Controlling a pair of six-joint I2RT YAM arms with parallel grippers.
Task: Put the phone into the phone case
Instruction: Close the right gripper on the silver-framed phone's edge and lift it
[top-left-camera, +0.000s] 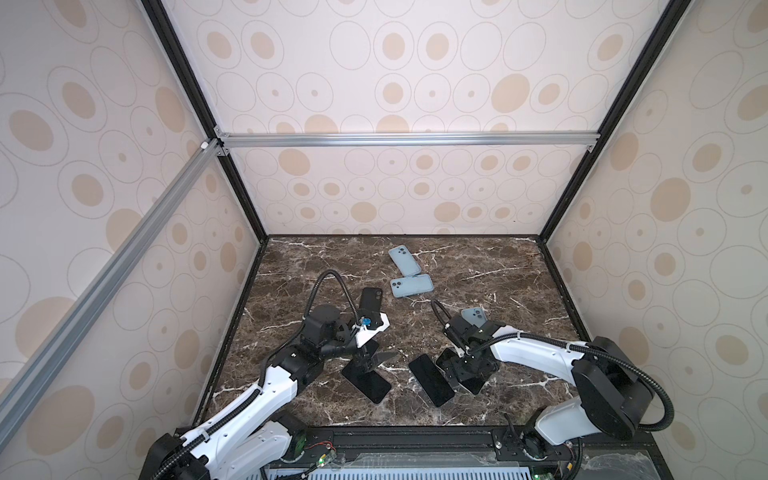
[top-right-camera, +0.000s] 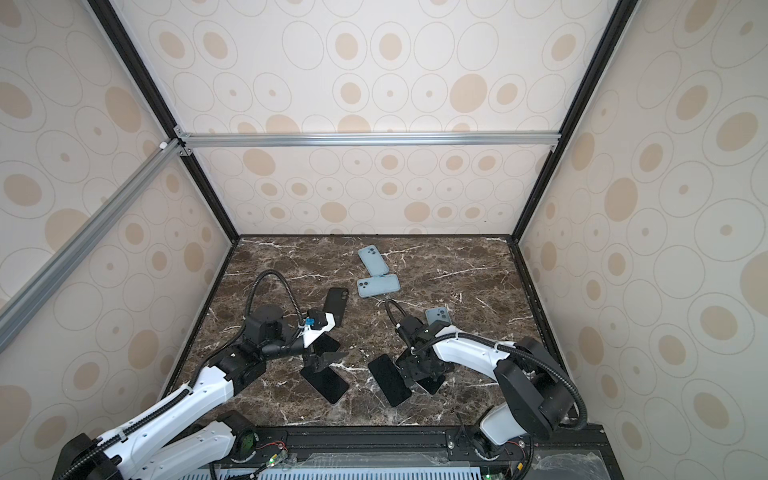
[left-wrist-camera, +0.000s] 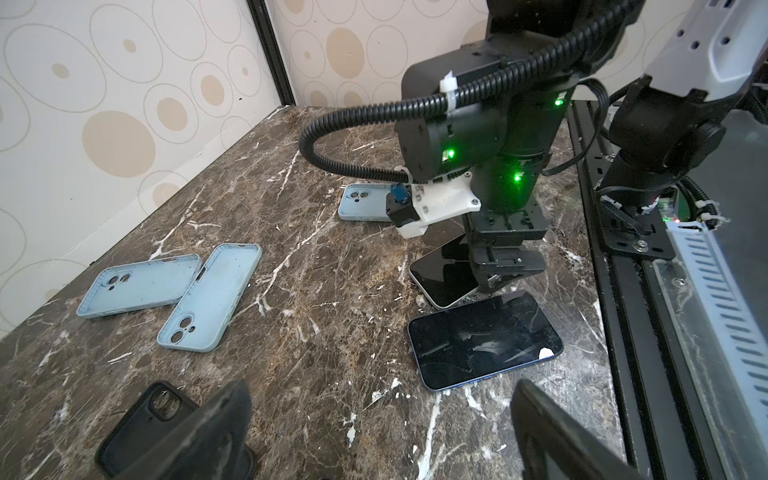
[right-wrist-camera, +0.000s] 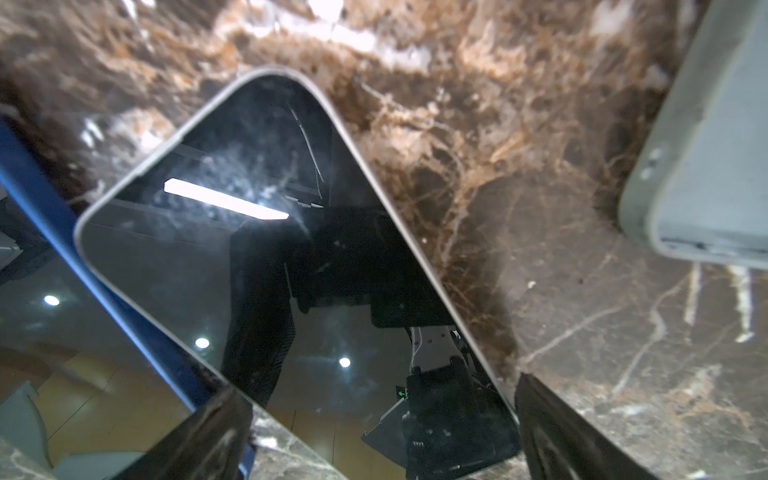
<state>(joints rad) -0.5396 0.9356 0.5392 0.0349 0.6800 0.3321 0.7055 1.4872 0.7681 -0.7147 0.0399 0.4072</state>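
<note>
Silver-edged phone (right-wrist-camera: 257, 249), screen up, is seen partly between the spread jaws of the right gripper (right-wrist-camera: 382, 430); the left gripper (left-wrist-camera: 382, 432) is likewise held wide and empty.

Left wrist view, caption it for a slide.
Open left fingers frame three pale blue cases, a black case and two face-up phones on a marble table.

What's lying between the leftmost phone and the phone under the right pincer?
A third phone, dark screen up, lies flat on the tabletop between them. Both top views show it.
</note>
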